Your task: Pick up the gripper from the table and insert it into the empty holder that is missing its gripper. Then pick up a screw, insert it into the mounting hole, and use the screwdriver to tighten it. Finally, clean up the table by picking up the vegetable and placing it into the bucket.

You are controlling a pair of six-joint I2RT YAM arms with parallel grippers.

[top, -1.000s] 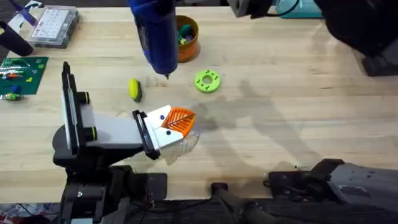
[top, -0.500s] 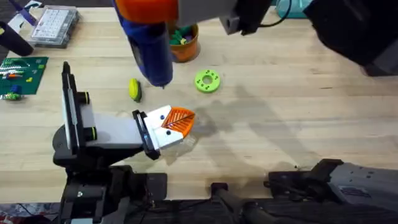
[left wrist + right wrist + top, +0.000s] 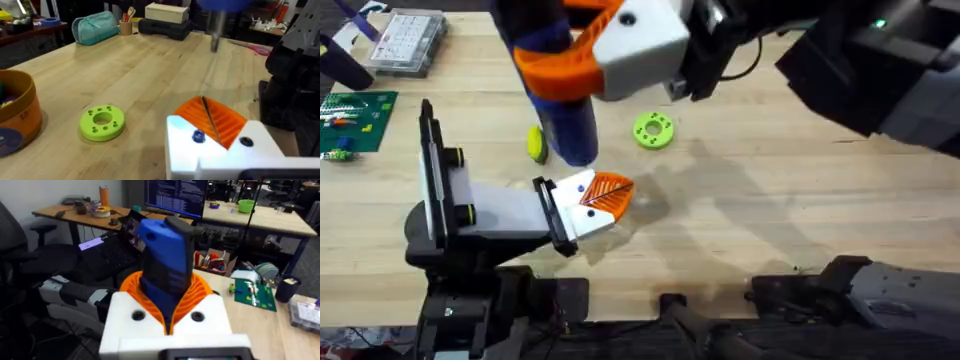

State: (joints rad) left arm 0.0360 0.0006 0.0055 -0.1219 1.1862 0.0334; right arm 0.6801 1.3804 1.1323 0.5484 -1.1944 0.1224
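Right hand [image 3: 575, 60] clamped around upright screwdriver [image 3: 565, 125], raised over table [image 3: 770, 200]; left hand [image 3: 605, 195] closed, low.

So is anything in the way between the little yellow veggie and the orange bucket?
In the overhead view, the right gripper, holding the screwdriver, hangs above the stretch between the vegetable and where the bucket sits. It hovers; whether anything lies on the table underneath is hidden.

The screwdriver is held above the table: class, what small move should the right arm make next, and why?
Probably lower it a little while keeping it upright. The right gripper grips the screwdriver, which hangs over the table just behind the left gripper. In the left wrist view its metal bit hangs clear of the wood, so it has not yet engaged anything.
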